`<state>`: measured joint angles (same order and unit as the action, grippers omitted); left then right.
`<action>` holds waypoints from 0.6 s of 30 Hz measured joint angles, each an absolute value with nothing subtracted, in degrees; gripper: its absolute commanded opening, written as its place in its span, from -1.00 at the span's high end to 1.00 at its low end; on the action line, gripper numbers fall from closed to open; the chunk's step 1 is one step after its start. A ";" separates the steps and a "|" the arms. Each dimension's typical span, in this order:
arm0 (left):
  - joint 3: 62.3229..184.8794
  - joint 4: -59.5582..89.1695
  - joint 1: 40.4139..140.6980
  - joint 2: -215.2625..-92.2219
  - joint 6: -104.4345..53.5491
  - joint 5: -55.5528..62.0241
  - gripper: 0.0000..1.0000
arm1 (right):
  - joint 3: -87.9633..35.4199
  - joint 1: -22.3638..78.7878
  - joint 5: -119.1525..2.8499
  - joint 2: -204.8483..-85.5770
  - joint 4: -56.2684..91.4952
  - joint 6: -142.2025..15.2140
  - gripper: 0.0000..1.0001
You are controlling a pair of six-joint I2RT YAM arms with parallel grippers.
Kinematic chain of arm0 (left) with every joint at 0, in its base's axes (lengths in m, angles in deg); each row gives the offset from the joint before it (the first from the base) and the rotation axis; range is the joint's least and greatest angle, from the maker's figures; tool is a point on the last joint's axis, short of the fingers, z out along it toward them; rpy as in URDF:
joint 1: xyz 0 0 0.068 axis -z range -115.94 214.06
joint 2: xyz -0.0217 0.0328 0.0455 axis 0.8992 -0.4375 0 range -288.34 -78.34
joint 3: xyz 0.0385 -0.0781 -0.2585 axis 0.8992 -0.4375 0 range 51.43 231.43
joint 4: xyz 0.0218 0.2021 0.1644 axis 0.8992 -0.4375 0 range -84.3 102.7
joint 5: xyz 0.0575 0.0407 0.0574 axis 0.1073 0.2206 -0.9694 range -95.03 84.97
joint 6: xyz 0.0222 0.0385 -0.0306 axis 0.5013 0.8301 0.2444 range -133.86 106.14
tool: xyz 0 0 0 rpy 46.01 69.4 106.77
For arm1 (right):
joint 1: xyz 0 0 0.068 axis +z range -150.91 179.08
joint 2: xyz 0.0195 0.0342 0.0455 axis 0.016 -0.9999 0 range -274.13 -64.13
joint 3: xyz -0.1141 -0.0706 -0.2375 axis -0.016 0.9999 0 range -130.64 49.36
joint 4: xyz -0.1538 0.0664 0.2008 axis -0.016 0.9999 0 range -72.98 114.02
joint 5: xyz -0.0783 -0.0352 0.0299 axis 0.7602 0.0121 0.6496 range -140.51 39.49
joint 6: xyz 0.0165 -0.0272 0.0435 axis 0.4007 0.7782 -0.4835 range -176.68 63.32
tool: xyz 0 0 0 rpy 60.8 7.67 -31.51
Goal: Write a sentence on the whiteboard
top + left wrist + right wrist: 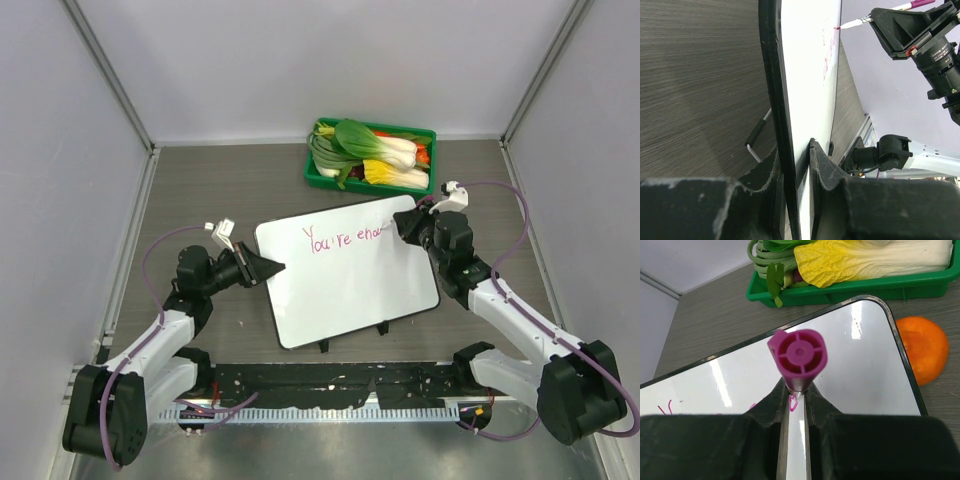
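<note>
Whiteboard: the whiteboard [350, 285] stands propped up and tilted at the centre of the bench [200, 190]. It looks stiff, light and slick-faced, so it is likely to skid under pen pressure.
Hold point: the board's 9 o'clock rim, where the left hand [273, 267] is clamped across the edge, one finger above and one below.
Sentence: the sentence [343, 238] is pink script near the board's 12 o'clock edge, reading roughly "You're eno" and unfinished.
Marker: the marker [798, 357] is slim, magenta and probably light and rigid. The right hand [795, 396] pinches its barrel, with the tip at the board's surface at the script's 3 o'clock end.
Risk: pressing hard could shove the board or skew the pen.
Vegetable tray: the vegetable tray [318, 178] sits at 12 to 1 o'clock, apart from the board.

Overhead view steeply down from behind; both wrist views close against the shared whiteboard [350, 290].
</note>
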<state>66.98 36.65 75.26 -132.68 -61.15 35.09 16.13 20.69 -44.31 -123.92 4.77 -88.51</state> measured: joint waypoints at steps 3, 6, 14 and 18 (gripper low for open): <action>66.98 36.65 75.26 -132.68 -61.15 35.09 1.00 | 16.13 20.69 -44.38 -123.92 4.75 -88.49 0.99; 66.98 36.65 75.26 -132.68 -61.15 35.09 1.00 | 16.13 20.69 -44.49 -123.90 4.81 -88.49 0.99; 66.98 36.65 75.26 -132.68 -61.15 35.11 1.00 | 16.54 20.69 -44.90 -122.78 5.55 -88.32 0.99; 67.01 36.62 75.26 -132.66 -61.15 35.11 1.00 | 17.37 20.69 -45.25 -121.89 5.99 -88.32 0.99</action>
<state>67.01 36.62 75.26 -132.66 -61.15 35.11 17.37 20.69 -45.25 -121.89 5.99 -88.32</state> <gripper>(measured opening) 0.203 0.172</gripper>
